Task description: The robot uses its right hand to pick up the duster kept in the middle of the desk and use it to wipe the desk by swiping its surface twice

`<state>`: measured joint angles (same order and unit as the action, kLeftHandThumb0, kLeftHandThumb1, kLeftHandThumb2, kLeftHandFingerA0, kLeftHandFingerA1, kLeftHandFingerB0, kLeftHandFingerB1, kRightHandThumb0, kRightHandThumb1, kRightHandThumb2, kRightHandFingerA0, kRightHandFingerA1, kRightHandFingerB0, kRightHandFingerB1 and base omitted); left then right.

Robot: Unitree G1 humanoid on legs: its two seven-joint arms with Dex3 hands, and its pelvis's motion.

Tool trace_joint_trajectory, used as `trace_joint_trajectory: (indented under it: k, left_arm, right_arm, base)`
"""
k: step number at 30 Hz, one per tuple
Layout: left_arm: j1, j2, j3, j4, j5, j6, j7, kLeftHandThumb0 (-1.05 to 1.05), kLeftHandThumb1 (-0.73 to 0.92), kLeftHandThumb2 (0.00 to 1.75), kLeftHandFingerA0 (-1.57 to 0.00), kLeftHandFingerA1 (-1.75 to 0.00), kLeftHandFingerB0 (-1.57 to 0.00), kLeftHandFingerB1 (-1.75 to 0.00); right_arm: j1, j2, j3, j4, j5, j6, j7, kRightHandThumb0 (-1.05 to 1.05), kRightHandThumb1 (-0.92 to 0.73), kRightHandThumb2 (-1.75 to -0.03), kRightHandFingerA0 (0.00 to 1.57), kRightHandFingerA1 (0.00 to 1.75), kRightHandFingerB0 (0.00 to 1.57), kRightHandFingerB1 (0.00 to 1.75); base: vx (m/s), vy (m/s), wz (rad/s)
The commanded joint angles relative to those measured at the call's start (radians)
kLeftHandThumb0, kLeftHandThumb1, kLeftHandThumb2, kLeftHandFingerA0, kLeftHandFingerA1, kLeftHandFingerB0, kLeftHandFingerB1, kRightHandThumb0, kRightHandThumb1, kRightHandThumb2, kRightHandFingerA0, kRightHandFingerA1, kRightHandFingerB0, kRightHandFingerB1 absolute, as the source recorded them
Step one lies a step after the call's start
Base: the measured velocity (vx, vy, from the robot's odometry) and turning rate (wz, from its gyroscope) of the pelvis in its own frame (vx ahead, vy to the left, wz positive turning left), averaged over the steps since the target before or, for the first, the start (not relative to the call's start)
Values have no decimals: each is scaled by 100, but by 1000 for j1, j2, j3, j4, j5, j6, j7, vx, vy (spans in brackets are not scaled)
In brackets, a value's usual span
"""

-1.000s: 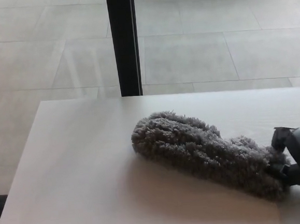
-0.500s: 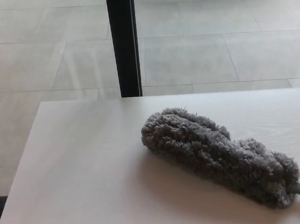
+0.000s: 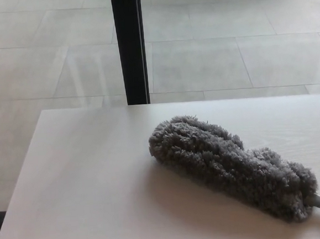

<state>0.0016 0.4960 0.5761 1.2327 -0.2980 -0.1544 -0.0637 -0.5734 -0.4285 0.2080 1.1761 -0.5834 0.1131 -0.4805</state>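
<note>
The grey fluffy duster [image 3: 230, 166] lies flat on the pale tabletop [image 3: 87, 186], its head running from centre toward four o'clock, handle stub at the right edge. Neither hand shows.

You have no part of the robot in the head view right now. Neither the left hand nor the right hand shows, and no forearm or wrist reaches in from either side of the picture, so you cannot read pose or finger state for either arm.
</note>
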Motion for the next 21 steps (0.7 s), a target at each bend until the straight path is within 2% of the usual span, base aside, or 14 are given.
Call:
trace_joint_trajectory:
  k: [1, 2, 3, 6, 7, 8, 10, 12, 14, 16, 17, 18, 20, 21]
  left_arm:
    - [0, 8, 5, 3, -12, -9, -7, -52, 48, 55, -91, -73, -79, -52]
    - [0, 8, 3, 3, -9, -10, -8, -52, 48, 55, -91, -73, -79, -52]
    - [-1, 10, 0, 4, -4, -12, -5, -54, 48, 55, -87, -68, -80, -51]
    - [-1, 12, -5, 6, 2, -14, 1, -54, 48, 55, -87, -68, -80, -51]
    - [-4, 12, 7, 8, -11, -10, 2, -49, 47, 54, -88, -70, -79, -53]
    - [-4, 10, 18, 8, -24, -11, -10, -47, 47, 54, -88, -75, -77, -54]
    - [0, 8, 16, 6, -18, -18, -7, -50, 45, 55, -92, -77, -79, -55]
    - [0, 8, 21, 9, -21, -22, -13, -50, 44, 55, -93, -83, -79, -56]
    - [-2, 6, 30, 8, -29, -16, -16, -48, 45, 54, -90, -73, -78, -55]
    - [1, 6, 28, 9, -23, -17, -15, -49, 43, 55, -90, -77, -76, -55]
    - [5, 5, 26, 6, -20, -13, -17, -50, 44, 55, -91, -83, -77, -55]
    - [5, 5, 29, 11, -21, -13, -19, -49, 44, 55, -91, -80, -79, -55]
    - [6, 4, 31, 14, -21, -13, -21, -49, 44, 55, -91, -80, -79, -55]
    - [6, 2, 43, 11, -34, -10, -33, -48, 44, 55, -93, -81, -78, -56]
  right_arm:
    - [47, 53, -2, -34, 43, -45, -18, -36, -49, -92, 112, 132, 79, 108]
    - [44, 54, -4, -44, 46, -47, -19, -36, -49, -92, 112, 132, 79, 108]
    - [35, 50, -1, -56, 42, -61, -22, -36, -69, -66, 88, 164, 77, 119]
    - [22, 44, 7, -75, 37, -84, -28, -36, -69, -66, 88, 164, 77, 119]
    - [5, 41, 27, -92, 15, -80, -37, -39, -53, -97, 116, 131, 87, 109]
    - [-3, 37, 28, -112, 19, -91, -29, -38, -71, -70, 91, 160, 84, 109]
    - [-15, 36, 34, -137, 20, -85, -17, -37, -69, -66, 92, 148, 84, 58]
    - [-16, 31, 34, -169, 26, -112, -18, -38, -67, -64, 91, 146, 81, 56]
    - [-14, 18, 41, -202, 22, -155, -14, -39, -70, -64, 87, 146, 72, 63]
    - [-20, 20, 48, -223, 17, -143, -5, -52, -72, -65, 81, 144, 53, 52]
    - [-21, 11, 77, -276, -13, -98, 31, -61, -78, -66, 55, 138, 27, 37]
    - [-15, 12, 80, -307, -16, -74, 41, -72, -66, -94, 52, 103, 13, 46]
    - [-6, 10, 83, -336, -14, -55, 50, -72, -66, -94, 52, 103, 13, 46]
    - [7, 13, 76, -407, -14, -23, 61, -73, -79, -64, 22, 66, 10, 26]
  base:
    - [0, 0, 0]
    - [0, 0, 0]
    - [0, 0, 0]
    - [0, 0, 0]
    - [0, 0, 0]
    - [0, 0, 0]
    - [0, 0, 0]
    - [0, 0, 0]
    - [0, 0, 0]
    - [0, 0, 0]
    - [0, 0, 0]
    - [0, 0, 0]
    - [0, 0, 0]
    - [0, 0, 0]
